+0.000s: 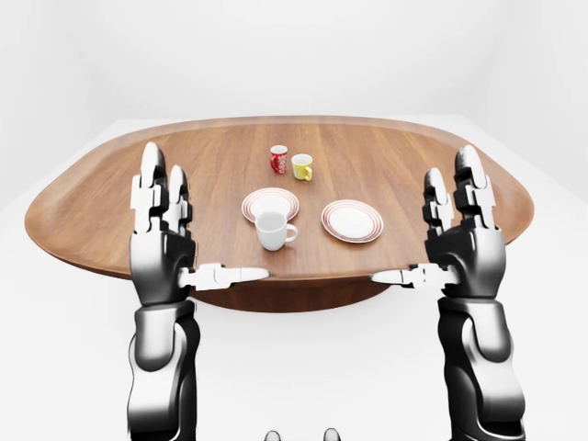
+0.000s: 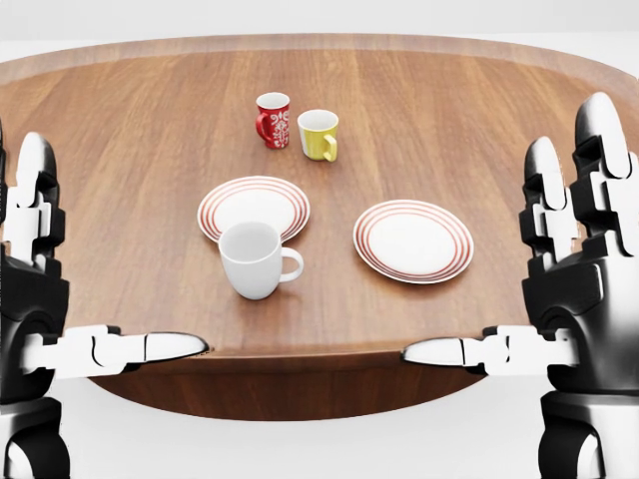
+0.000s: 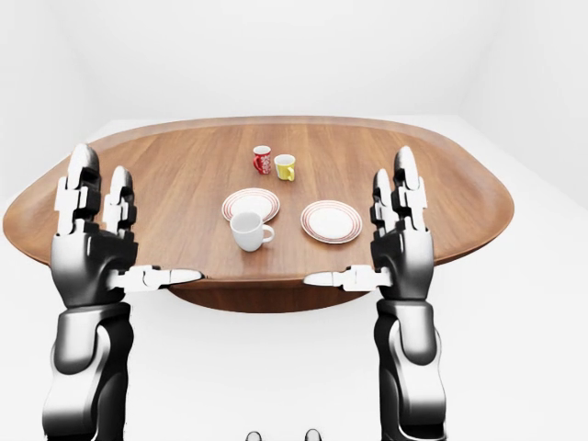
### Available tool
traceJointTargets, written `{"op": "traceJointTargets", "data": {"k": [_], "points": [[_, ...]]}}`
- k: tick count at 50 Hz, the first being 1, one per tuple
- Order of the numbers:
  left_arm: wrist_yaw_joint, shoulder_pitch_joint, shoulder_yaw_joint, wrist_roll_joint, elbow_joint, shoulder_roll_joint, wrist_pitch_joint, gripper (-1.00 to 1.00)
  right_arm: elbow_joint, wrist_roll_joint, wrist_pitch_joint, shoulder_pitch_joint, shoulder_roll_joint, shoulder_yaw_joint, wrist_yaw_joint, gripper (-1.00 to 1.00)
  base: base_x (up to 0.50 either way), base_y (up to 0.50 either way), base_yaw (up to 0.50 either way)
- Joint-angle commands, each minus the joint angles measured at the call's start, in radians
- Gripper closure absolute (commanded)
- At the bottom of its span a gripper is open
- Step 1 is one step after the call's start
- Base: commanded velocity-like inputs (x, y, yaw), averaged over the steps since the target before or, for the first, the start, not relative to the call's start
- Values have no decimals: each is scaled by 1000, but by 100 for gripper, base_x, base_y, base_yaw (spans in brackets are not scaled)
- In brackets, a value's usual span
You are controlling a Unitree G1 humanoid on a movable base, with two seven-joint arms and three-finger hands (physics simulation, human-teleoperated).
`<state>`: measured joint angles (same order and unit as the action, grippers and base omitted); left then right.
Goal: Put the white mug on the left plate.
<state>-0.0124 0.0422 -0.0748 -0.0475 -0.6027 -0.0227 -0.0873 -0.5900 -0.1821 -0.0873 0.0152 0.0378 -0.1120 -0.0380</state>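
Note:
The white mug (image 2: 255, 259) stands upright on the wooden table (image 2: 130, 150), handle to the right, just below the left red-ringed plate (image 2: 254, 208) and overlapping its lower rim in the head view. A second red-ringed plate (image 2: 413, 240) lies to the right. My left hand (image 2: 60, 289) is raised at the left edge, fingers spread open, thumb pointing right along the table edge. At the right edge my right hand (image 2: 539, 289) mirrors it, open, thumb pointing left. Neither hand touches the mug.
A red patterned mug (image 2: 273, 120) and a yellow mug (image 2: 319, 135) stand side by side above the plates. The table's near rim (image 2: 300, 354) runs between my two thumbs. White floor surrounds the table.

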Motion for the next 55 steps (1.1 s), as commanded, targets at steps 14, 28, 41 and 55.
{"op": "traceJointTargets", "data": {"k": [14, 28, 41, 55], "points": [[-6, 0, -17, -16, -40, -9, 0, -100, -34, -21, 0, -3, 2, -10, -10, -100, 0, 50, 0], [-2, -1, -14, -4, -54, -10, 0, -100, -33, -25, 0, -7, 0, -9, -15, -100, 0, 50, 0], [2, -3, -15, 4, -47, -9, 0, -100, -14, -18, 0, -10, -2, -8, -8, -100, 0, 37, 0], [3, 0, -14, 2, -62, -9, 0, -100, -44, -82, 0, -14, -1, -22, -21, -100, 16, 0, 0]]}}
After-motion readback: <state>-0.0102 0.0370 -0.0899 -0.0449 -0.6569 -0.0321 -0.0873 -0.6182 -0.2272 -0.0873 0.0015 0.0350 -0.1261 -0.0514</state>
